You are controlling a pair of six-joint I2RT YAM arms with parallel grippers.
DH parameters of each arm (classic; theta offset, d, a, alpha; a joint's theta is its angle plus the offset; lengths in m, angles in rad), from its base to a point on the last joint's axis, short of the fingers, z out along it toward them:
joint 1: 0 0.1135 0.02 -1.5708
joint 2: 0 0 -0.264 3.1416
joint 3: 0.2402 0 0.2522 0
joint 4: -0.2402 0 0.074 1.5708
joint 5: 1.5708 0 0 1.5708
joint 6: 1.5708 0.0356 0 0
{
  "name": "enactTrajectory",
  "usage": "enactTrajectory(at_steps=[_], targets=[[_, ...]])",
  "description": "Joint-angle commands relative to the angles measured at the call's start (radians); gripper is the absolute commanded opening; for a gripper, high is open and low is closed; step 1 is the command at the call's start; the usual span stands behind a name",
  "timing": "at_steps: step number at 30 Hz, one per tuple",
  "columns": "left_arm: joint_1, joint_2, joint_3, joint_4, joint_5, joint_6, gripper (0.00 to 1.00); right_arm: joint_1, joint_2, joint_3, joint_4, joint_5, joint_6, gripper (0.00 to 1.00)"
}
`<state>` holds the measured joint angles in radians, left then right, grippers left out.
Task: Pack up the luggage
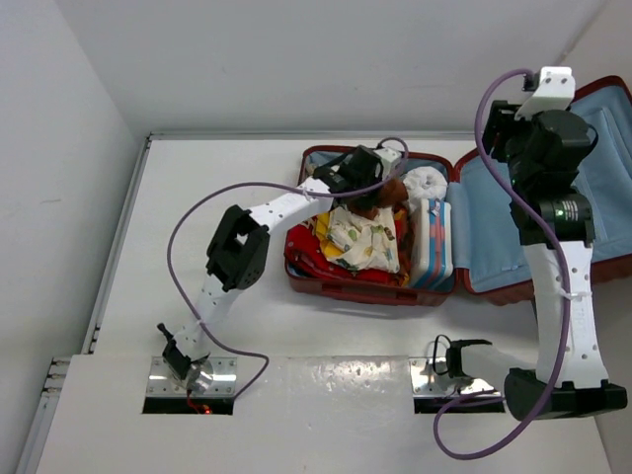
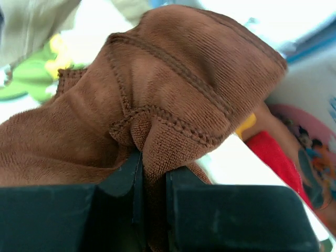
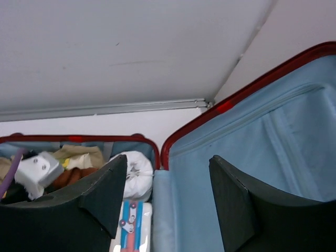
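Two halves make up the luggage (image 1: pixel 375 291), which lies open on the counter (image 1: pixel 197 207) in the upper middle and upper right of the top view. The left half is the one that receives the things. The right half is opened out to the right, and its light blue lining (image 1: pixel 612 168) looks bare as far as my right arm lets me see.

My left fingers (image 2: pixel 63 215) are closed on a brown cloth (image 2: pixel 173 79). They pinch only one fold of it, so the rest bunches up above them in the left wrist view. I hold it over the upper part of the filled half, near a white roll (image 1: pixel 427 181). I think this is because the lower part is already taken by a cream patterned cloth (image 1: pixel 363 242), a red cloth (image 1: pixel 316 262) and a blue and white striped pack (image 1: pixel 434 242) along the right wall.

My right fingers (image 3: pixel 100 194) stand apart with nothing between them. In the right wrist view they hang above the line where the two halves meet, with the white roll to the lower left. I judge that this arm waits there, clear of the left one, perhaps for the lid.

The next move, in my opinion, is to lower the brown cloth into the gap and let go. The pile is already high, so the cloth may stay on top and hinder the closing.
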<state>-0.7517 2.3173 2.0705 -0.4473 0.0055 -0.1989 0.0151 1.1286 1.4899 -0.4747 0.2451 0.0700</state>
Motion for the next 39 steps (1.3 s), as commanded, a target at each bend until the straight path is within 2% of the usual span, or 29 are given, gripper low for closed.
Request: enactTrajectory(at_steps=[1,2,5,6,7,9,12,14,16,18,20,23,39], targets=[[-0.012,-0.085,-0.068,-0.088,0.023,0.226,0.11,-0.01,0.013,0.073,0.016,0.056,-0.061,0.64],[-0.012,-0.107,-0.129,-0.088,0.134,0.261,0.12,-0.009,0.014,0.076,0.013,0.049,-0.061,0.64],[0.032,-0.202,-0.217,-0.088,0.354,0.354,0.25,-0.012,0.017,0.102,0.001,0.054,-0.062,0.65],[0.047,-0.223,-0.263,-0.088,0.402,0.371,0.46,-0.01,0.023,0.116,-0.005,0.087,-0.061,0.67],[0.048,-0.245,-0.283,-0.097,0.436,0.386,0.6,-0.014,0.025,0.121,-0.001,0.108,-0.062,0.67],[0.06,-0.315,-0.338,-0.078,0.485,0.386,0.78,-0.01,0.04,0.128,0.007,0.179,-0.096,0.68],[0.095,-0.428,-0.406,-0.006,0.473,0.32,0.8,-0.009,0.05,0.104,0.088,0.284,-0.169,0.69],[0.124,-0.504,-0.461,0.151,0.452,0.213,0.82,-0.007,0.069,0.095,0.135,0.354,-0.293,0.69],[0.144,-0.609,-0.525,0.305,0.441,0.168,0.89,-0.052,0.086,0.104,0.165,0.384,-0.386,0.69],[0.157,-0.657,-0.535,0.366,0.391,0.125,1.0,-0.066,0.102,0.112,0.194,0.395,-0.495,0.68],[0.166,-0.671,-0.495,0.371,0.379,0.125,1.0,-0.104,0.115,0.128,0.197,0.402,-0.568,0.65],[0.175,-0.671,-0.412,0.311,0.363,0.112,1.0,-0.185,0.148,0.177,0.127,0.395,-0.576,0.64],[0.247,-0.651,-0.392,0.251,0.364,0.076,1.0,-0.503,0.201,0.147,0.024,0.223,-0.605,0.6]])
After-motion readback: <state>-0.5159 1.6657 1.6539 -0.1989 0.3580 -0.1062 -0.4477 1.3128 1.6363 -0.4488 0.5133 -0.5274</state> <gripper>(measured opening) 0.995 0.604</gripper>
